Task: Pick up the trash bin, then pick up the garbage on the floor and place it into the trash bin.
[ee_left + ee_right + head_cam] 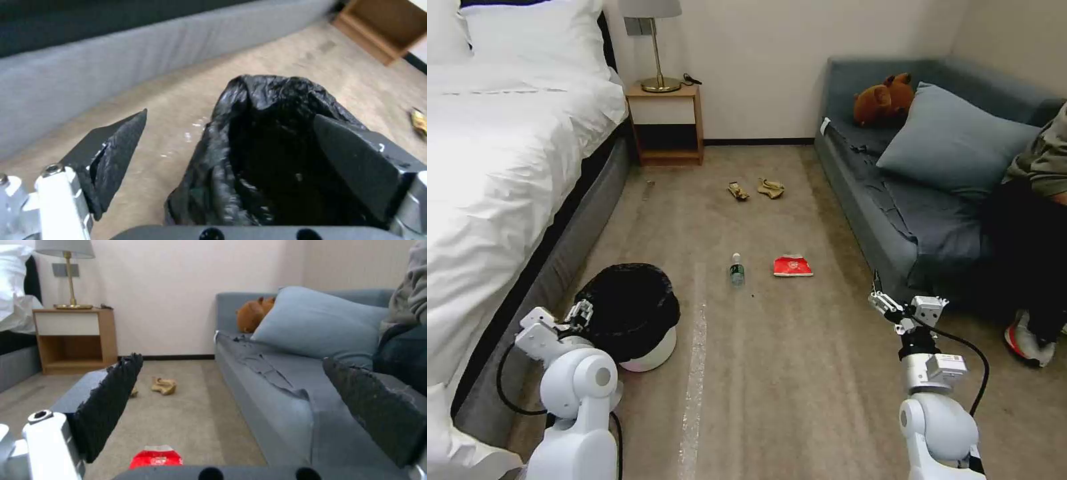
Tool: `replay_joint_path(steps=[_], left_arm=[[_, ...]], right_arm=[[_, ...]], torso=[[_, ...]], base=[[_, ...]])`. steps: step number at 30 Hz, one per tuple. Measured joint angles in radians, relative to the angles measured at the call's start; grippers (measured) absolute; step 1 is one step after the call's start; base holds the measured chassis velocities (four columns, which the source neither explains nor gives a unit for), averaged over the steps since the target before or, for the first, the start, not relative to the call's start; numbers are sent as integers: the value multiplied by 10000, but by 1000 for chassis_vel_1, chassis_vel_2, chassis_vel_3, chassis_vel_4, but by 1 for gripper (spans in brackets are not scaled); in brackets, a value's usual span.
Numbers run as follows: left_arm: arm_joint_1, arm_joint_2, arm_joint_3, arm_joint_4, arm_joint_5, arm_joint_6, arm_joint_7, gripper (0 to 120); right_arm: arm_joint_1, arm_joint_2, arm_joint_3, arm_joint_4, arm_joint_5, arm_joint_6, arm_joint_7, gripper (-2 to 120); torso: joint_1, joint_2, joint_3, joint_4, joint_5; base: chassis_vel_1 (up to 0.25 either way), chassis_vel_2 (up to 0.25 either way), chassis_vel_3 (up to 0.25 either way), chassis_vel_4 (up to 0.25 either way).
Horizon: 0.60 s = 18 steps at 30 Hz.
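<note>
Trash bin [639, 319], floor beside bed: left tool [582, 312] spread wide astride its bagged rim, one finger inside, so closing may pinch only slippery bag and drop it; right tool [902, 308] apart, idle near sofa; bottle [737, 269] label, red packet [792, 267] print unreadable.

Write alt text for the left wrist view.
The open left pincer straddles the rim of a trash bin lined with a black bag, one finger outside, one over its mouth. Beige carpet and a grey bed base lie behind.
</note>
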Motion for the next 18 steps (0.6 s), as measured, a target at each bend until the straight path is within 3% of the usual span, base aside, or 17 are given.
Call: replay_joint_path(steps=[7,10,13,15,18], left_arm=[[-596,166,-203,1417,-336,160,510,100],[-964,201,-206,2572,-486,-87,706,100],[-1079,208,-202,2912,-568,-155,826,100],[-1425,252,-189,3704,-602,-578,1315,98],[-1557,276,-163,3989,-536,-763,1524,94]], right_arm=[[-95,1,53,213,-5,-41,11,100],[-158,-1,61,292,-14,-46,10,100],[-159,0,59,294,-26,-48,10,100],[-168,0,25,291,-64,-48,7,100],[-181,1,-6,273,-99,-46,6,100]], torso=[[0,1,0,1,0],[0,0,0,1,1],[0,0,1,2,-2],[0,2,-1,5,9],[0,4,-2,6,13]], base=[[0,0,0,0],[0,0,0,0],[0,0,0,0],[0,0,0,0],[0,0,0,0]])
